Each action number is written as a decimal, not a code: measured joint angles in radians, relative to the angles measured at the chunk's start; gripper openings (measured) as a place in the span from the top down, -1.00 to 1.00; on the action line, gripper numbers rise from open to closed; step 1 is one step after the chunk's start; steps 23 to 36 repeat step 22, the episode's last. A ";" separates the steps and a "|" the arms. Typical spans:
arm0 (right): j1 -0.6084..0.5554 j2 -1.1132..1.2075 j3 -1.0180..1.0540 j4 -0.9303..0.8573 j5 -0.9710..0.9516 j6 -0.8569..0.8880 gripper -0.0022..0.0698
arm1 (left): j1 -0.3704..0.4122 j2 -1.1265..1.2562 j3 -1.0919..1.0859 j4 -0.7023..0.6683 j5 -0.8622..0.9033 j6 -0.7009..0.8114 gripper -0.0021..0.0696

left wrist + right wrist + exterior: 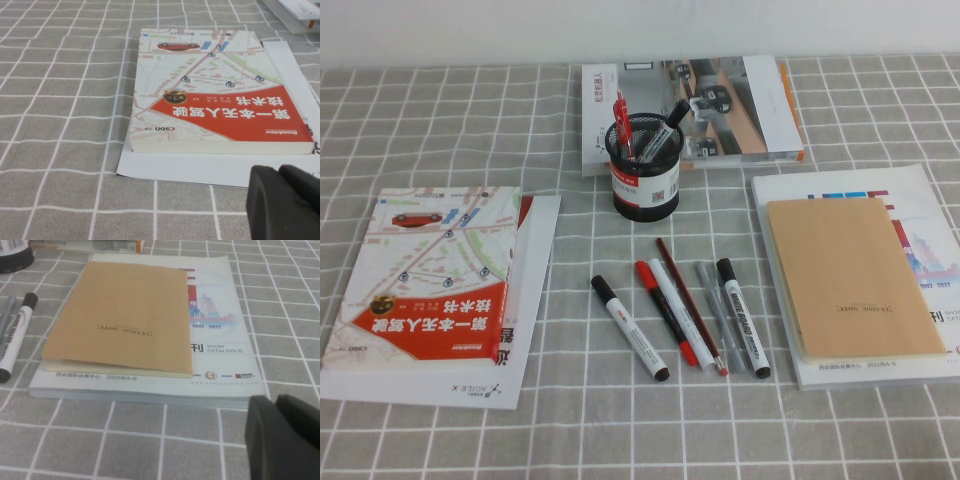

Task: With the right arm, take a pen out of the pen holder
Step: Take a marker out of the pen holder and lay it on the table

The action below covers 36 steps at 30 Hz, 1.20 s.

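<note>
A black mesh pen holder (645, 168) stands at the back middle of the checked cloth. A red pen (621, 120) and a black marker (673, 113) stick out of it. Several pens and markers (685, 310) lie in a row in front of it. Neither arm shows in the high view. In its wrist view my right gripper (276, 404) is shut and holds nothing. It hangs low over the cloth on the near side of the brown notebook (125, 315), far from the holder's base (12, 257). My left gripper (279, 172) is shut and empty, near the map-covered book (210, 100).
The map-covered book (430, 275) lies on a white sheet at the left. At the right the brown notebook (850, 275) rests on a catalogue (920, 215). An open magazine (730, 105) lies behind the holder. A whiteboard marker (17, 330) lies beside the catalogue.
</note>
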 joint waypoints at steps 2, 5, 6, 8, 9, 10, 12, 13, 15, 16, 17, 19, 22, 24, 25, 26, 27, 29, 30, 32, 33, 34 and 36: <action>0.000 0.000 0.000 0.013 0.000 0.000 0.97 | 0.000 0.000 0.000 0.000 0.000 0.000 0.95; 0.000 0.000 0.000 0.031 0.000 -0.002 0.97 | 0.000 0.000 0.000 0.000 0.000 0.000 0.95; 0.000 0.000 0.000 0.033 0.000 -0.002 0.97 | 0.000 0.000 0.000 0.000 0.000 0.000 0.95; 0.000 0.000 0.000 0.037 0.000 -0.002 0.97 | 0.000 0.000 0.000 0.000 0.000 0.000 0.95; 0.000 0.000 0.000 0.037 0.000 -0.002 0.97 | 0.000 0.000 0.000 0.000 0.000 0.000 0.95; 0.000 0.000 0.000 0.039 0.000 -0.002 0.97 | 0.000 0.000 0.000 0.000 0.000 0.000 0.95; 0.000 0.000 0.000 0.041 0.000 -0.002 0.97 | 0.000 0.000 0.000 0.000 0.000 0.000 0.95; 0.000 0.000 0.000 0.041 0.000 -0.002 0.97 | 0.000 0.000 0.000 0.000 0.000 0.000 0.95; 0.000 0.000 0.000 0.041 0.000 -0.002 0.97 | 0.000 0.000 0.000 0.000 0.000 0.000 0.95; 0.000 0.000 0.000 0.041 0.000 -0.002 0.97 | 0.000 0.000 0.000 0.000 0.000 0.000 0.95; 0.000 0.000 0.000 0.041 0.000 -0.002 0.97 | 0.000 0.000 0.000 0.000 0.000 0.000 0.95; 0.000 0.000 0.000 0.041 0.000 -0.002 0.97 | 0.000 0.000 0.000 0.000 0.000 0.000 0.95; 0.000 0.000 0.000 0.041 0.000 -0.002 0.97 | 0.000 0.000 0.000 0.000 0.000 0.000 0.95; 0.000 0.000 0.000 0.041 0.000 -0.002 0.97 | 0.000 0.000 0.000 0.000 0.000 0.000 0.95; 0.000 0.000 0.000 0.041 0.000 -0.002 0.97 | 0.000 0.000 0.000 0.000 0.000 0.000 0.95; 0.000 0.000 0.000 0.041 0.000 -0.002 0.97 | 0.000 0.000 0.000 0.000 0.000 0.000 0.95; 0.000 0.000 0.000 0.041 0.000 -0.002 0.97 | 0.000 0.000 0.000 0.000 0.000 0.000 0.95; 0.000 0.000 0.000 0.041 0.000 -0.002 0.97 | 0.000 0.000 0.000 0.000 0.000 0.000 0.95; 0.000 0.000 0.000 0.041 0.000 -0.002 0.97 | 0.000 0.000 0.000 0.000 0.000 0.000 0.95; 0.000 0.000 0.000 0.041 0.000 -0.002 0.97 | 0.000 0.000 0.000 0.000 0.000 0.000 0.95; 0.000 0.000 0.000 0.041 0.000 -0.002 0.97 | 0.000 0.000 0.000 0.000 0.000 0.000 0.95; 0.000 0.000 0.000 0.041 0.000 -0.002 0.97 | 0.000 0.000 0.000 0.000 0.000 0.000 0.95; 0.000 0.000 0.000 0.041 0.000 -0.002 0.97 | 0.000 0.000 0.000 0.000 0.000 0.000 0.95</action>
